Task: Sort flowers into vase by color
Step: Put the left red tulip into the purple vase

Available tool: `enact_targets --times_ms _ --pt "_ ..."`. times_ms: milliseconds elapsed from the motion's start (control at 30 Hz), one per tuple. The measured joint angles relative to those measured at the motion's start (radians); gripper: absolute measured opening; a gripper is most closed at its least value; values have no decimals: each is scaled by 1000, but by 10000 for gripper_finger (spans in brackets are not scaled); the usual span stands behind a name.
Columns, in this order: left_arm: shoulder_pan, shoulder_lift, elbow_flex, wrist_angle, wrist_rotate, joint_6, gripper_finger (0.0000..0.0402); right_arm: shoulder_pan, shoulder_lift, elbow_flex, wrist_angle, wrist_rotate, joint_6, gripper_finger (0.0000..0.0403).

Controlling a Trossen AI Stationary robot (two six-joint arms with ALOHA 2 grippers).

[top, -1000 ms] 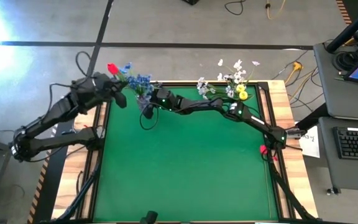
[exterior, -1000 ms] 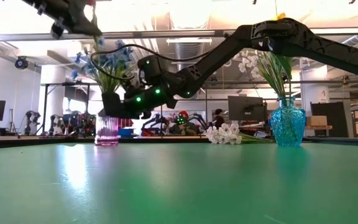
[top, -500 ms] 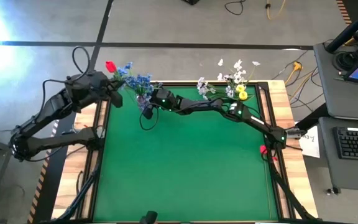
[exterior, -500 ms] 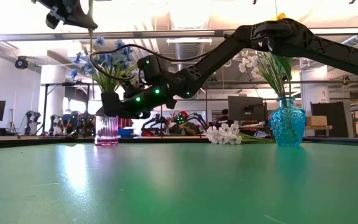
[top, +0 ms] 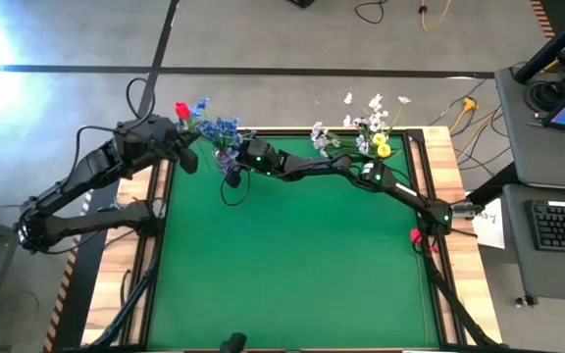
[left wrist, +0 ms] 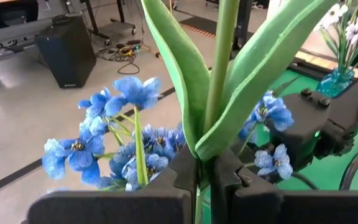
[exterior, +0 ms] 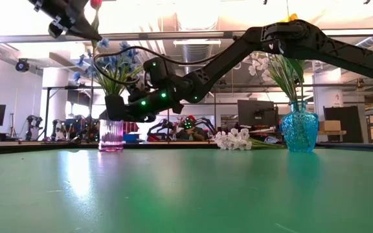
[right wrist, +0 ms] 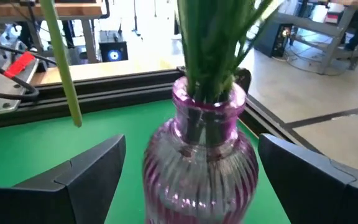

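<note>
A red tulip on a long green stem hangs over the table's far left corner, with my left gripper shut on it. Below it stands a ribbed pink vase holding blue flowers. The stem's free lower end hangs in the air beside the vase's neck. My right gripper is open, one finger on either side of the pink vase, apart from its wall. My left gripper pinches the tulip's stem between its two fingers, just below where the long leaves branch off. The fingers come from the table's left, slanting a little downward, and lie across the stem. The tulip is lifted clear and nearly upright, red head up.
A blue glass vase with white and yellow flowers stands at the far right. A spray of white blossoms lies on the green mat beside it. My right arm stretches along the table's far edge.
My left gripper has swayed a little toward the table's left and back again with the tulip, tipping slightly. The stem's lower end stays hanging beside the pink vase.
</note>
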Motion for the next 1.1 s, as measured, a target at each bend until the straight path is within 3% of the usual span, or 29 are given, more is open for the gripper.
enact_targets --times_ms 867,1100 --pt "0 22 -2 -13 0 0 0 -4 84 4 117 19 39 358" --pt "0 39 -2 -12 0 4 0 -6 84 5 128 19 38 322"
